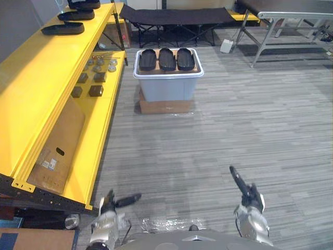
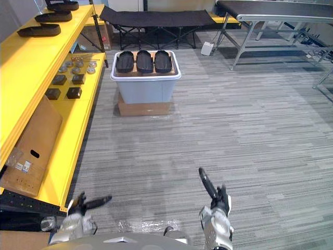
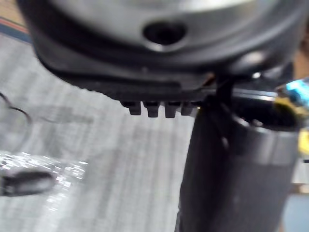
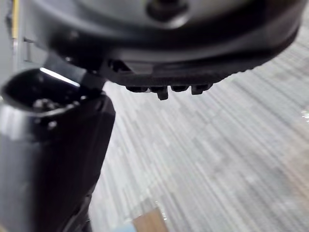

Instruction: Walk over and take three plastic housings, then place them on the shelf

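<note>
While the robot stands well back from everything, the room is mostly floor [image 1: 234, 114]: grey, streaky planks running side to side. Down the left side runs the yellow shelf [image 1: 47, 78], with two decks showing.

The three plastic housings [image 1: 167, 59] are black, oval and shallow. They sit side by side in a row on a brown board laid across the top of a pale grey bin [image 1: 166, 86] with a white rim. The bin is stacked on a flat cardboard box [image 1: 165, 107], which stands on the floor just off the shelf's far end. So the housings are well apart from both hands.

At the far end of the shelf's top deck there are three similar black shells [image 1: 76, 14] in a line. The lower deck has small dark blocks [image 1: 95, 90] and, beyond them, little round metal bits [image 1: 99, 62]. A cardboard sheet [image 1: 57, 146] leans at its near end. The sheet has white stickers [image 1: 49, 163], but the print is way too small to read.

Along the back there's a black folding cot [image 1: 177, 15], with a metal-legged table [image 1: 296, 14] off to the right. A small white box [image 1: 226, 46] sits on the floor between them. Some crinkly clear plastic wrap [image 1: 166, 224] lies on the floor right at the near edge.

The left hand [image 1: 110, 204] hangs low by the shelf's near corner, spread open, with the thumb pointing right, well apart from the fingers. The right hand [image 1: 250, 195] is also low, spread open, with the thumb angled up and to the left, apart from the fingers.
</note>
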You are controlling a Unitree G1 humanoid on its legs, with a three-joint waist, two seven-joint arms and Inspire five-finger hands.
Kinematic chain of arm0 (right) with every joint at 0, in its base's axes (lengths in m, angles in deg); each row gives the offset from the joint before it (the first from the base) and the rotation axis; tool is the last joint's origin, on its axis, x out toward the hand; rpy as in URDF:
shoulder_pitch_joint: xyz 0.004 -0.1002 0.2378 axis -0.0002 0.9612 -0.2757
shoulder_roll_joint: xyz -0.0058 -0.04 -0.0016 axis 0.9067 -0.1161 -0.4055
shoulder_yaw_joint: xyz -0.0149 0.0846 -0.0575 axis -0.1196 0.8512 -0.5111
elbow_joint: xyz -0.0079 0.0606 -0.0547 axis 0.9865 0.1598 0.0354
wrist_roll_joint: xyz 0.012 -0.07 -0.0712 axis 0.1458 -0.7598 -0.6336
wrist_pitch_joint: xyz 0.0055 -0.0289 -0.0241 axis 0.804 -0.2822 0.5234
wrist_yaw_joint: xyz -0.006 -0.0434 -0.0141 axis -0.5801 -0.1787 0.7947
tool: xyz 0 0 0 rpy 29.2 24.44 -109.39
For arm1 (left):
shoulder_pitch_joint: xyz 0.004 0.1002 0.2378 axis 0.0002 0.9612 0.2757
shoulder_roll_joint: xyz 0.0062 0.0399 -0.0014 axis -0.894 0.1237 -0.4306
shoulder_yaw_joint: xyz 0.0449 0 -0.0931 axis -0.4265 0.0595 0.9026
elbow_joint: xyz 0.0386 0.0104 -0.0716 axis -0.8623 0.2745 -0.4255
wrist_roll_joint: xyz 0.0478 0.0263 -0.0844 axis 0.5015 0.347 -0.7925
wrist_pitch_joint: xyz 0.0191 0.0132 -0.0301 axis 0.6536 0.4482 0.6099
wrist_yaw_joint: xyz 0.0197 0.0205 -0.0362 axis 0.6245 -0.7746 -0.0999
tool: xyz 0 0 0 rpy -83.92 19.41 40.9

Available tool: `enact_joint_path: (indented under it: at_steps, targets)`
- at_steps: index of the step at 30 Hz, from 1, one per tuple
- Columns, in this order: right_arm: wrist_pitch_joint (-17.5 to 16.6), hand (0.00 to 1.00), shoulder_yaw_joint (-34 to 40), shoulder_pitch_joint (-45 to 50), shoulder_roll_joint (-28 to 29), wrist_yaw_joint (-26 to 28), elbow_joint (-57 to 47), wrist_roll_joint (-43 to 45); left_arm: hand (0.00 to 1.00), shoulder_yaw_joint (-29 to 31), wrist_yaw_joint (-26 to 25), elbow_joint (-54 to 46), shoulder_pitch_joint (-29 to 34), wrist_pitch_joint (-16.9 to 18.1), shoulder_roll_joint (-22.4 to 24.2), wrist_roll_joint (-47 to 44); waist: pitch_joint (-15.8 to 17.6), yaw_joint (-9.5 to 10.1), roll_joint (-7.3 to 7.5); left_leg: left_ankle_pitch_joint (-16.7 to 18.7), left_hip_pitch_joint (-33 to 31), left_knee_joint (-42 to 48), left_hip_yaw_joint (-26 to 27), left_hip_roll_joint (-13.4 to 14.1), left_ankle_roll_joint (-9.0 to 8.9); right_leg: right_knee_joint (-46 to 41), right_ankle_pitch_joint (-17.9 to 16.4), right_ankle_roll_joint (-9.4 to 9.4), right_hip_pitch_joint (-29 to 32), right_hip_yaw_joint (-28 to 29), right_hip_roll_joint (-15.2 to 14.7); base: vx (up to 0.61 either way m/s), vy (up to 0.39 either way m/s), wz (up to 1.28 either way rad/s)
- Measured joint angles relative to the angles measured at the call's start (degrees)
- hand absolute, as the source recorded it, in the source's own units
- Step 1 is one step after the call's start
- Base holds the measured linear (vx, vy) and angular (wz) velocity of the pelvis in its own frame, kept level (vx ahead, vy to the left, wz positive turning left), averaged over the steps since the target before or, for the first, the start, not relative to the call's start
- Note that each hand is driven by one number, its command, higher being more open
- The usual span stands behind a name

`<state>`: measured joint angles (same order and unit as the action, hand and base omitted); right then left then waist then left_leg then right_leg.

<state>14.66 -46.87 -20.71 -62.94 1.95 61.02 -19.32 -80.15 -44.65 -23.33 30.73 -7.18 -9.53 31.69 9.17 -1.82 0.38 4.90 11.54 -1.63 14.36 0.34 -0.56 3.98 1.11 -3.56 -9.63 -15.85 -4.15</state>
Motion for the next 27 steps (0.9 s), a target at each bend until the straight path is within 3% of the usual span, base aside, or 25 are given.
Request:
enact_joint_path:
  at_steps: [6,15,23,27]
  targets:
    - [0.14,1.0,-1.62,-2.5,-2.0,1.68,-0.92,-0.01,1.0,-3.57,2.75,-6.63,-2.83,2.52,-0.12,-0.01,-0.01,-0.31,-0.09,0.05,-0.25,-0.21,0.08,-0.08,-0.18,-0.03,0.03,-0.01,0.39,-0.34,-0.04,0.02,0.001,0.0]
    - [2.98,1.0,-3.77,-2.64,-2.03,2.46,-1.57,0.6,1.0,-5.72,4.38,-6.68,-3.55,1.21,-0.15,-2.12,0.05,-0.57,-0.58,1.38,-0.17,2.52,0.29,0.21,-2.18,-2.98,-0.37,-0.48,0.62,0.16,-0.7,-0.02,0.008,-0.01]
    - [8.36,1.0,-0.02,0.34,-2.01,4.94,4.66,0.48,1.0,-4.81,4.49,-0.3,-1.17,-1.34,-0.4,-7.74,-0.06,-0.23,-0.74,0.96,-0.09,2.54,0.64,0.08,-1.22,-2.9,-0.71,0.07,0.64,0.2,-0.73,-0.08,-0.015,-0.03]
    - [8.42,1.0,2.74,2.84,-1.95,6.38,10.14,0.24,1.0,-3.28,4.36,4.02,0.5,-1.32,0.24,-8.36,-0.31,-0.28,-0.95,0.24,0.05,1.84,0.19,0.05,-0.14,-2.84,-0.7,0.07,0.62,-0.56,-0.7,-0.07,-0.019,0.06]
